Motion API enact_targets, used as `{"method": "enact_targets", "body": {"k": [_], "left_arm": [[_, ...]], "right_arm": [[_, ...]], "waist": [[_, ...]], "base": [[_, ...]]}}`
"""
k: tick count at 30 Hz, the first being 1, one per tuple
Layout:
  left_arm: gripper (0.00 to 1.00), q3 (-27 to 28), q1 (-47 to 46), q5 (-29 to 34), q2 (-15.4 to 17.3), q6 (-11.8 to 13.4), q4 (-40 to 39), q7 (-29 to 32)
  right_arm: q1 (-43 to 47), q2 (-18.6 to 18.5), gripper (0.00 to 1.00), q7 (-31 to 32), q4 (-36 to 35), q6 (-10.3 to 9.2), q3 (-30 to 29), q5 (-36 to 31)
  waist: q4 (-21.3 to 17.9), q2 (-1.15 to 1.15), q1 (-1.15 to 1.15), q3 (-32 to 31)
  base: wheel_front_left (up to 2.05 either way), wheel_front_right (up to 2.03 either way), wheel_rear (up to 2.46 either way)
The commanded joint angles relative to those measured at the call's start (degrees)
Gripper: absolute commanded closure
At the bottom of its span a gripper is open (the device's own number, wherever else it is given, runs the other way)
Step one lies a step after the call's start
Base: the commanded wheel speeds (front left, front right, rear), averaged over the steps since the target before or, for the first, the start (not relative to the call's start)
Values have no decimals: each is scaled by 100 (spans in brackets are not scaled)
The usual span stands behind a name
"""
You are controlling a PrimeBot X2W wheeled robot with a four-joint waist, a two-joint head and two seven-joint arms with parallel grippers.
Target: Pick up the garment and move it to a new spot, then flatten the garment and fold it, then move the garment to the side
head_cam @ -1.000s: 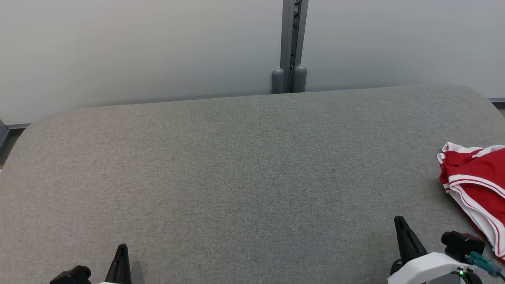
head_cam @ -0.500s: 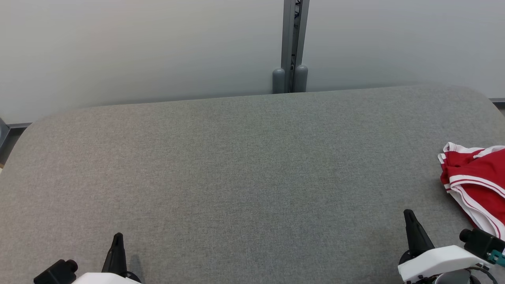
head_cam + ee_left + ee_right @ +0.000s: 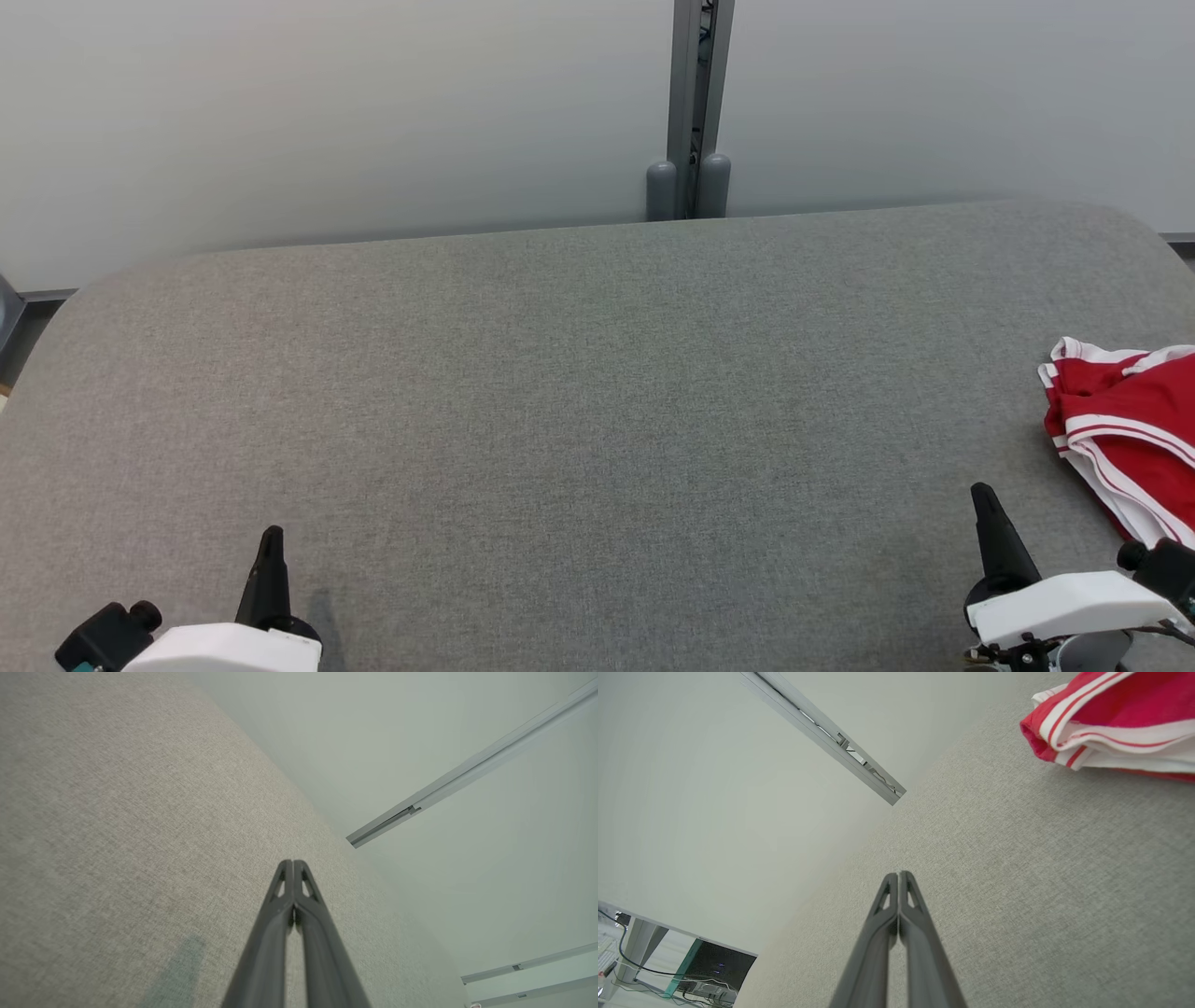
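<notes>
At the near left, the left hand (image 3: 271, 539) is seen over the grey fabric-covered table (image 3: 597, 401). Its two dark fingers are pressed together along their length, so that no gap is left at the tips, and nothing is held between them. In the left wrist view the same left hand (image 3: 293, 864) is shown closed to a single point over bare grey fabric, with a faint shadow cast on the cloth beside it; whether the table is touched cannot be told. The far edge of the table is backed by a pale wall (image 3: 327, 112), and a grey upright post (image 3: 691, 93) is set against that wall a little right of centre. At the near right, the right hand (image 3: 982, 493) is likewise closed, its fingers brought tip to tip with nothing gripped. In the right wrist view the right hand (image 3: 900, 875) is pointed over bare fabric. The garment (image 3: 1125, 434), red with white stripes, is found lying in a folded bundle on the table at its right edge, just right of the right hand and apart from it, and is partly cut off by the frame.
</notes>
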Motion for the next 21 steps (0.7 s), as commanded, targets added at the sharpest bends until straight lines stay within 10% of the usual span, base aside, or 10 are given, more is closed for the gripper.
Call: {"method": "enact_targets", "body": {"k": [1, 21], "left_arm": [[100, 35, -182, -208, 48, -42, -104, 38], [100, 103, -322, -1490, 62, -153, -312, 363]], "right_arm": [[-115, -53, 100, 56, -119, 1, -38, 214], [-122, -67, 100, 391, -384, 1, -215, 1545]], "waist": [[2, 0, 0, 0], [22, 0, 0, 6]], "base": [[0, 0, 0], [0, 0, 0]]}}
